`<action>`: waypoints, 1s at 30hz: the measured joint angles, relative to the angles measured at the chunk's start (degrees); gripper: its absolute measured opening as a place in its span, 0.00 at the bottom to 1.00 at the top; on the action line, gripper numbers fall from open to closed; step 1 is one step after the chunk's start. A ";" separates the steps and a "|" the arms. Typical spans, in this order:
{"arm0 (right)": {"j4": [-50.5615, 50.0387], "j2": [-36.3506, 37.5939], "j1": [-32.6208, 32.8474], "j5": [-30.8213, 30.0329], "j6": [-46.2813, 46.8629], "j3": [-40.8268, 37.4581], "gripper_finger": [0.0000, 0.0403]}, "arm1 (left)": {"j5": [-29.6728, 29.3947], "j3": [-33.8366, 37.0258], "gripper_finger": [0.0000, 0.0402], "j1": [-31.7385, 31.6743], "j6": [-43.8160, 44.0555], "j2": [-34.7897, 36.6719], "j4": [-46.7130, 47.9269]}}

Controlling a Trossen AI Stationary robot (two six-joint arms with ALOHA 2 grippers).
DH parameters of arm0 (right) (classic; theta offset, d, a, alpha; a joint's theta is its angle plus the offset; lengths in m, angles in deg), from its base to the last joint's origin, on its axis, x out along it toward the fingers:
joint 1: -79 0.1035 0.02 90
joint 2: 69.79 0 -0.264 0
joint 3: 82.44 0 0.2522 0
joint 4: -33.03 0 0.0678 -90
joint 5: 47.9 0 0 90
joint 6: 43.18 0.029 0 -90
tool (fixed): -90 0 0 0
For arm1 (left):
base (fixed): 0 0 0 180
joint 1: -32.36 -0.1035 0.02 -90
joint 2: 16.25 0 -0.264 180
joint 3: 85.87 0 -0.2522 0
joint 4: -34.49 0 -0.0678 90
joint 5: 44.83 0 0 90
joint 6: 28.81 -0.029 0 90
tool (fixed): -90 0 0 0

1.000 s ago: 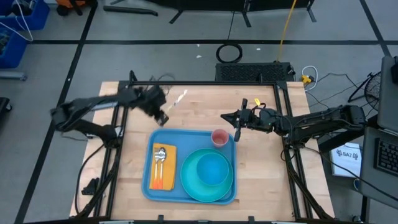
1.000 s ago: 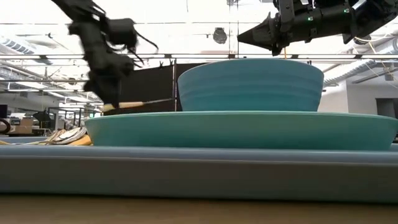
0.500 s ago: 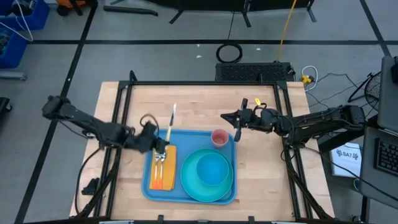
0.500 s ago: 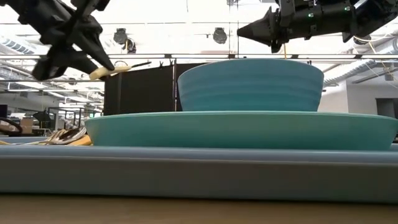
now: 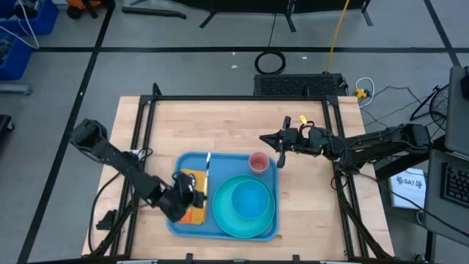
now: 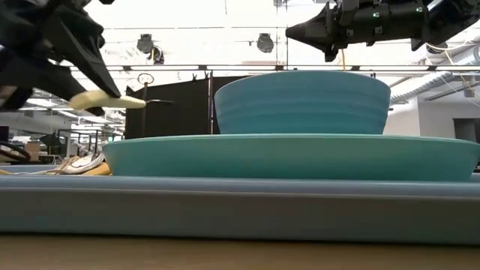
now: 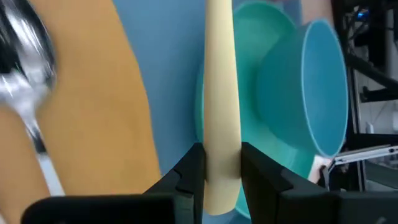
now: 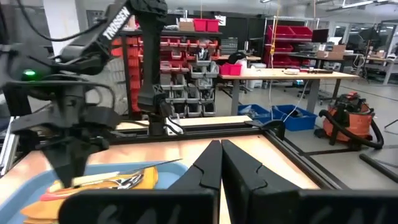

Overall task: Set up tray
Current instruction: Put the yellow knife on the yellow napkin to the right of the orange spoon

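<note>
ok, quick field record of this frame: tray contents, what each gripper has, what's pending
tray: blue, on the wooden table
on tray: turquoise plate with bowl on it, pink cup, orange napkin with cutlery on it
left gripper: shut on cream-handled utensil, held above the tray between napkin and plate
right gripper: shut, empty, beside the cup
pending: utensil not yet set down

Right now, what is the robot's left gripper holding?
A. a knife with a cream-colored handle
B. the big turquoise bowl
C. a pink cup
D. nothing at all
A. In the left wrist view the left gripper is clamped on the cream handle of the knife, held above the tray beside the orange napkin; the pink cup and the bowl sit untouched on the tray.
</note>
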 joint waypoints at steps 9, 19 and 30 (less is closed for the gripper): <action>0.89 0.00 0.74 1.29 -0.33 0.00 0.00 | 3.28 -9.14 0.19 5.75 14.17 -7.92 10.34; 1.83 0.00 2.67 1.29 -1.01 0.00 0.00 | 6.31 -10.99 0.19 7.25 20.82 -12.52 11.39; 2.38 0.00 3.04 1.29 -1.53 0.00 0.00 | 10.92 -10.99 0.19 7.12 21.22 -12.73 13.59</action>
